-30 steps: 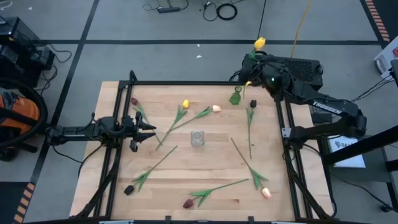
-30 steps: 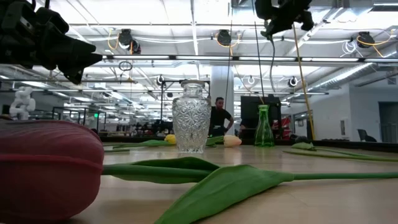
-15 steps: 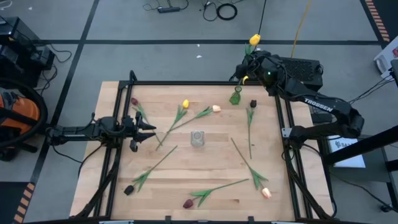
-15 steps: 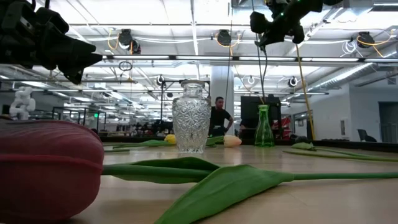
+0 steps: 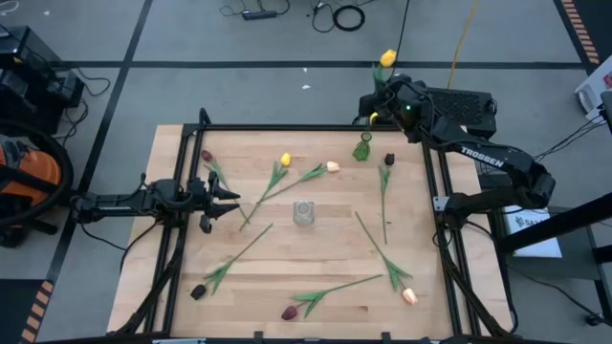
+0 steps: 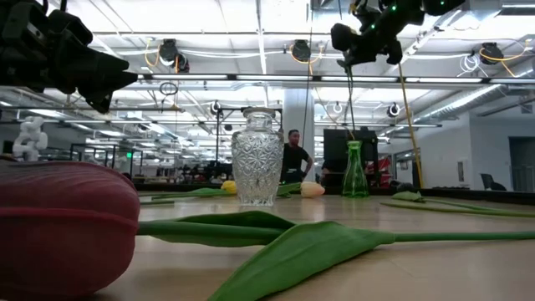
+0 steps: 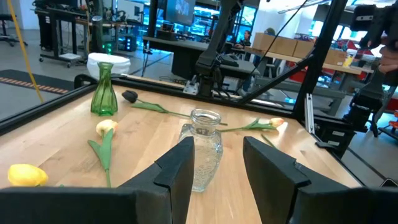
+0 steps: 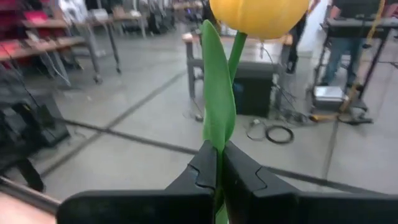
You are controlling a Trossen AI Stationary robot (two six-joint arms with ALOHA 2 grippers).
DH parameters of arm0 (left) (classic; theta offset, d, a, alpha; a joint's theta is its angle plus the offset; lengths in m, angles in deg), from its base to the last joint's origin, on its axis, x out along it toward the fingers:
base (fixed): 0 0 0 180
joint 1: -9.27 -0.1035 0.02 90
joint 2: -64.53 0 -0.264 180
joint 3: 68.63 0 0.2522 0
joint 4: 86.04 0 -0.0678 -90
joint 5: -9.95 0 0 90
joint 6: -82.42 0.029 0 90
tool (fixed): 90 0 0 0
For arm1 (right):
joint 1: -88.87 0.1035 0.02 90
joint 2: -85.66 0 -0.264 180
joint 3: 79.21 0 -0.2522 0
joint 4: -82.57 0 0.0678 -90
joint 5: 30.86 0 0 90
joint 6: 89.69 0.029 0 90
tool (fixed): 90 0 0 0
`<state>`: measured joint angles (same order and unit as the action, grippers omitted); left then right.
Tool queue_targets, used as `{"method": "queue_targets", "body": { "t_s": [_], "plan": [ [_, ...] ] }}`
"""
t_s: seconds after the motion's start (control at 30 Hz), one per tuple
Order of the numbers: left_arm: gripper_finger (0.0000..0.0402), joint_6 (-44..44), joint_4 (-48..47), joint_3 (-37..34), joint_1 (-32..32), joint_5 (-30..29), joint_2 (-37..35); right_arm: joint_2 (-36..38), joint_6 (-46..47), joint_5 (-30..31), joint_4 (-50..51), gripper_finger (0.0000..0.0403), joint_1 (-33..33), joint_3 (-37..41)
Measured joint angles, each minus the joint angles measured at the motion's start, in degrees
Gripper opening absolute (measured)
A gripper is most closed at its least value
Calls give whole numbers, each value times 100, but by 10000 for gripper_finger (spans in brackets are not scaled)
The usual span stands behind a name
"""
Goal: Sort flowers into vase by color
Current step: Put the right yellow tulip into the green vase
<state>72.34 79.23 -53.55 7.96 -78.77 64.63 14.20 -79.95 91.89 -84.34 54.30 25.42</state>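
My right gripper (image 5: 384, 94) is raised over the table's far right corner, shut on a yellow tulip (image 5: 387, 59) whose head stands above the fingers. In the low view its stem (image 6: 349, 96) hangs toward the mouth of the small green vase (image 6: 354, 171). The green vase (image 5: 361, 149) stands near the far edge and a clear glass vase (image 5: 303, 212) at mid-table. Several tulips lie flat: yellow (image 5: 284, 160), peach (image 5: 332, 166), dark (image 5: 389, 160), maroon (image 5: 289, 312). My left gripper (image 5: 229, 203) waits open near the left edge, facing the clear vase (image 7: 205, 149). My right gripper pinches the yellow tulip between its two fingers at the upper stem and leaf base (image 8: 219, 152), a short way under the head (image 8: 258, 15). The flower is lifted clear and roughly upright, head up. Its long stem (image 6: 349, 96) hangs below the fingers.
A black frame rail (image 5: 287, 127) runs round the table. More tulips lie near the near edge: a dark one (image 5: 198, 291) and a peach one (image 5: 409, 296). A person (image 6: 293, 155) stands in the room far behind the table.
My right gripper has carried the yellow tulip a little toward the table's left and far edge, still shut on it. In the low view the hanging stem has shifted a little left, above the green vase's mouth.
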Motion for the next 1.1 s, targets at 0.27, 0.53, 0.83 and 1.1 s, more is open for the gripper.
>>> {"method": "queue_targets", "body": {
  "t_s": [0.27, 0.53, 0.83, 1.1],
  "plan": [
    [146, 0, 1, 0, 0, 0, 0, 81, -158, -10, -170, 2, 0, 0],
    [146, 0, 0, 0, -1, 0, 0, 79, -22, 16, 100, 2, 1, 0],
    [146, 0, 0, 0, 1, 0, 0, 8, -26, 74, 627, 2, 5, 1],
    [146, 0, 1, 0, 0, 0, 0, -186, 460, 39, -140, 2, 23, 770]
  ]
}}
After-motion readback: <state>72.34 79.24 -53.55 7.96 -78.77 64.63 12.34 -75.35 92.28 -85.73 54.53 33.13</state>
